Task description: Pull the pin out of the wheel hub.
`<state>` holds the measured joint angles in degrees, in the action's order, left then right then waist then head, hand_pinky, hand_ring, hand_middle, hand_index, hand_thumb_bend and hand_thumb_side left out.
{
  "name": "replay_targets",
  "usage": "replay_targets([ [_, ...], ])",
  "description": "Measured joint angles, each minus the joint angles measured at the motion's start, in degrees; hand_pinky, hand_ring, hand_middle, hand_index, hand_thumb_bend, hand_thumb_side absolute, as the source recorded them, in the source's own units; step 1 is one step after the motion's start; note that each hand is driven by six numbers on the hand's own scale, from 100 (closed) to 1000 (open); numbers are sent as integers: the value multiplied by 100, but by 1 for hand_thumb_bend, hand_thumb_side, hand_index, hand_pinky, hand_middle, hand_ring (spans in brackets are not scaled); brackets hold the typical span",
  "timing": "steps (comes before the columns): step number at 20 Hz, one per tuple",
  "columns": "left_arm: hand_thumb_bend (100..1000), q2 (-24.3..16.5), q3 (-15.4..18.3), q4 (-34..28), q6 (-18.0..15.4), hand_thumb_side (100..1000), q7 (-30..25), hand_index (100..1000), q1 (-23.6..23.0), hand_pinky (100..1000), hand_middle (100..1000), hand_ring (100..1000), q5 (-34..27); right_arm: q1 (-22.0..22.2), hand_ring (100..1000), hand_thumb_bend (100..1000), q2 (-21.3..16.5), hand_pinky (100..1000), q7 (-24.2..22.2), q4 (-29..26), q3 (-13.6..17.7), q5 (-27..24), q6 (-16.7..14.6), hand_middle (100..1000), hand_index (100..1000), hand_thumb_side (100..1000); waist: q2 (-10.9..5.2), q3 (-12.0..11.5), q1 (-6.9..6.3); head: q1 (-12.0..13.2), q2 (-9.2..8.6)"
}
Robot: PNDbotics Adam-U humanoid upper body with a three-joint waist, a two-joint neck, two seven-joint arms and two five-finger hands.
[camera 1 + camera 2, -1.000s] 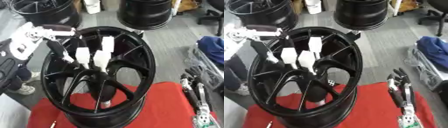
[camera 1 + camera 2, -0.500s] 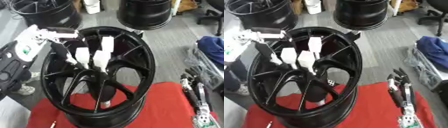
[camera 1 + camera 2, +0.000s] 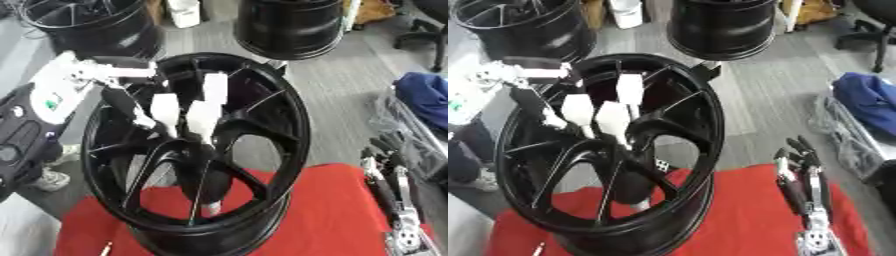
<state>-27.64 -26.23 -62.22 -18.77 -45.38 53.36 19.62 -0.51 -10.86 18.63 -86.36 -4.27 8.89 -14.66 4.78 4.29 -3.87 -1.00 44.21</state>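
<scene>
Our left hand [image 3: 188, 112] has slim black and silver fingers, and its arm [image 3: 61, 90] is white with a small green mark. Our right hand [image 3: 802, 175] is black and silver.

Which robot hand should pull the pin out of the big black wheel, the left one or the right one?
Probably the left hand. Its fingertips are already at the wheel, beside the white blocks near the hub. The right hand rests open over the red cloth, off to the wheel's side.

Black spoked wheel hub [image 3: 197, 150] stood tilted on the red cloth [image 3: 332, 215]; a small white pin [image 3: 212, 206] showed low within it, near the cloth.
</scene>
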Motion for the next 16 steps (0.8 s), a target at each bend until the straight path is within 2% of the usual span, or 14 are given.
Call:
replay_targets([
  [4, 220, 0, 0, -57, 6, 209, -6, 497, 0, 469, 367, 390, -193, 0, 788, 100, 0, 716, -1, 0, 0, 0, 1, 989, 855, 690, 0, -2, 2, 13, 0],
  [7, 174, 0, 0, -116, 11, 154, -11, 469, 0, 441, 339, 366, -318, 0, 788, 100, 0, 716, -1, 0, 0, 0, 0, 989, 855, 689, 0, -4, 2, 21, 0],
  [16, 155, -60, 45, -408, 82, 131, -82, 454, 29, 444, 325, 356, -696, 0, 788, 100, 0, 716, -12, 3, 0, 0, -11, 989, 855, 692, 0, -5, 5, 37, 0],
])
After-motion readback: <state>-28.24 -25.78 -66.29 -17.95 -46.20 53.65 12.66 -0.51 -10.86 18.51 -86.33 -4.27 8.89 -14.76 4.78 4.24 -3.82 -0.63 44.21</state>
